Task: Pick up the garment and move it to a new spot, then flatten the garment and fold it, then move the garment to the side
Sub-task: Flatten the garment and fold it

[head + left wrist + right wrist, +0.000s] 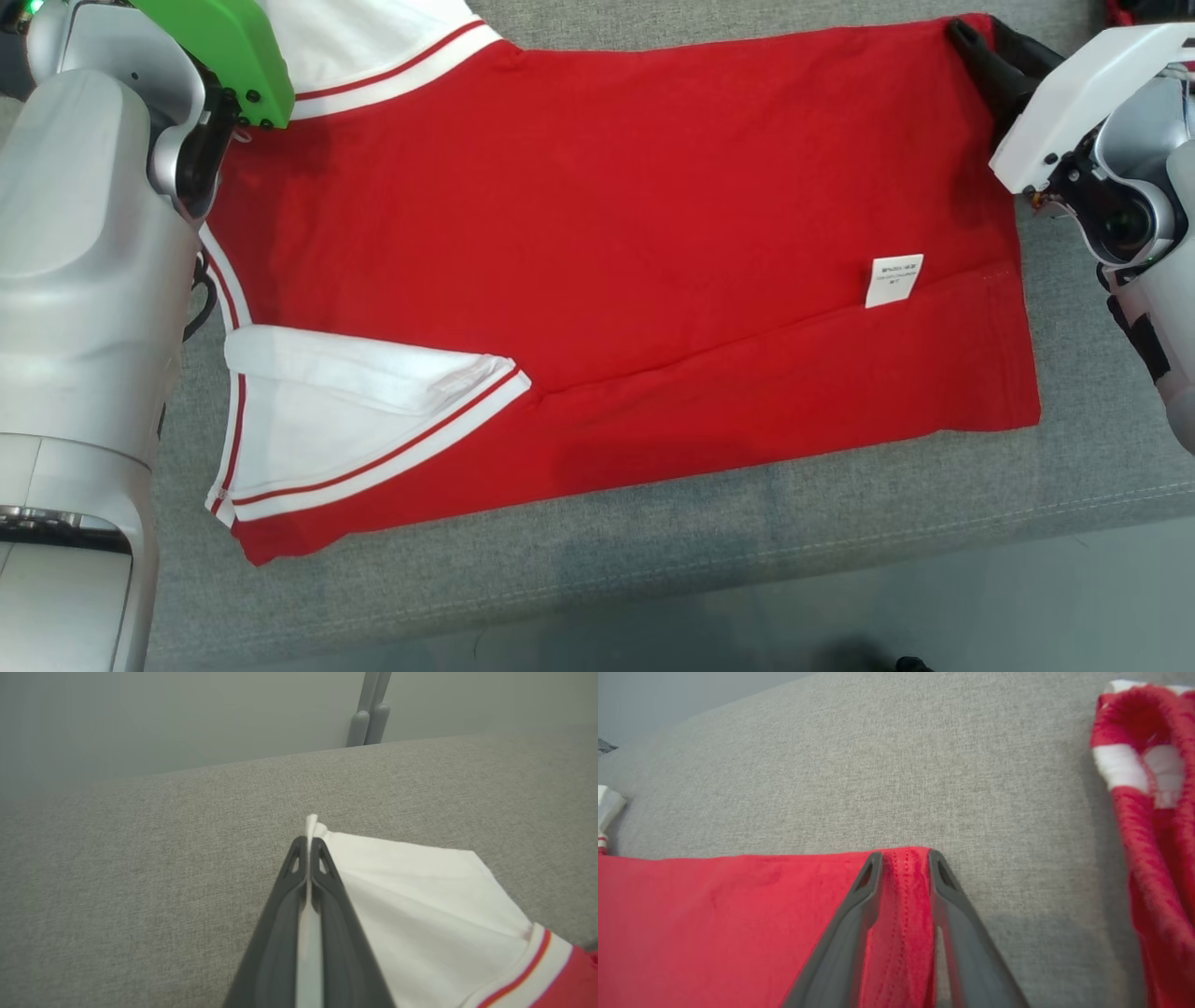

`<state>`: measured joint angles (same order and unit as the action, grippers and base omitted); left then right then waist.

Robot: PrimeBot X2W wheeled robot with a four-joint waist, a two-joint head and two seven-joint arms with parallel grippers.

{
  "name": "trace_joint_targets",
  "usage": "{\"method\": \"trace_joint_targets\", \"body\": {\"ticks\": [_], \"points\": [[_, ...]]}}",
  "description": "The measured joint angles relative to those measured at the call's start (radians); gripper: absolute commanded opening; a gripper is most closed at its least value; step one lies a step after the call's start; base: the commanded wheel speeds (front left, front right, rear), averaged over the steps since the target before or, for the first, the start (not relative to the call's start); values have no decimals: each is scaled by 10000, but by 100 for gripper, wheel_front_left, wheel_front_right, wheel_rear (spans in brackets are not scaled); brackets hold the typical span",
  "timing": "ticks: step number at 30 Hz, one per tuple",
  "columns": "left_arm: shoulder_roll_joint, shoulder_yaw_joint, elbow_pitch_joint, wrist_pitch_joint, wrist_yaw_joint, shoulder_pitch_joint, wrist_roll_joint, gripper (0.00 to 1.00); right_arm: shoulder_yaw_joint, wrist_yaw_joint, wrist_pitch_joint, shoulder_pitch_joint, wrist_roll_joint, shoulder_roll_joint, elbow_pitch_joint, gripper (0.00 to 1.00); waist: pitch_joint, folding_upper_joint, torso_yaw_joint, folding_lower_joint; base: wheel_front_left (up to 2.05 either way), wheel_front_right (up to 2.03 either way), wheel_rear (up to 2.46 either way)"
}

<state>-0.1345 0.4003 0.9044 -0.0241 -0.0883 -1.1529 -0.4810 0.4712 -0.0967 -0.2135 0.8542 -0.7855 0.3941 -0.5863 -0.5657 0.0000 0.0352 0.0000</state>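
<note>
The garment is a red shirt with white sleeves trimmed in red, lying flat on the grey cushion, and a white label shows near its right end. My left gripper is shut on the edge of the far white sleeve; in the head view its fingers are out of the picture, past the top edge. At the shirt's far right corner, my right gripper straddles the red hem. Its fingers stand apart, with the hem bunched between them in the right wrist view.
A second red-and-white piece of cloth lies bunched to the right of my right gripper. The cushion's front edge runs below the shirt, with floor beyond it. Two pale posts stand behind the cushion's far edge.
</note>
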Motion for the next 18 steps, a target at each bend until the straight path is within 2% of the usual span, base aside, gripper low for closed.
{"method": "trace_joint_targets", "body": {"ticks": [5, 7, 8, 18], "points": [[58, -4, 165, 94, -10, -17, -50, 0, 140, -44, 4, 142, 100, -36, -360, 35, -6, 0, -14, 0, 0, 0, 0], [151, 0, 226, 180, -38, -17, -75, 0, 173, -86, 38, 192, 140, -36, -476, 22, 9, 0, -51, 0, 0, 0, 0], [167, 0, 249, 211, -65, -17, -75, 0, 192, -88, 140, 194, 151, -59, -508, 0, 24, 0, -65, 0, 0, 0, 0], [127, -211, 251, 1026, -194, 71, -439, 0, 384, -176, 1283, 183, 485, -272, -736, 0, 378, 0, -92, 0, 0, 0, 0]]}}
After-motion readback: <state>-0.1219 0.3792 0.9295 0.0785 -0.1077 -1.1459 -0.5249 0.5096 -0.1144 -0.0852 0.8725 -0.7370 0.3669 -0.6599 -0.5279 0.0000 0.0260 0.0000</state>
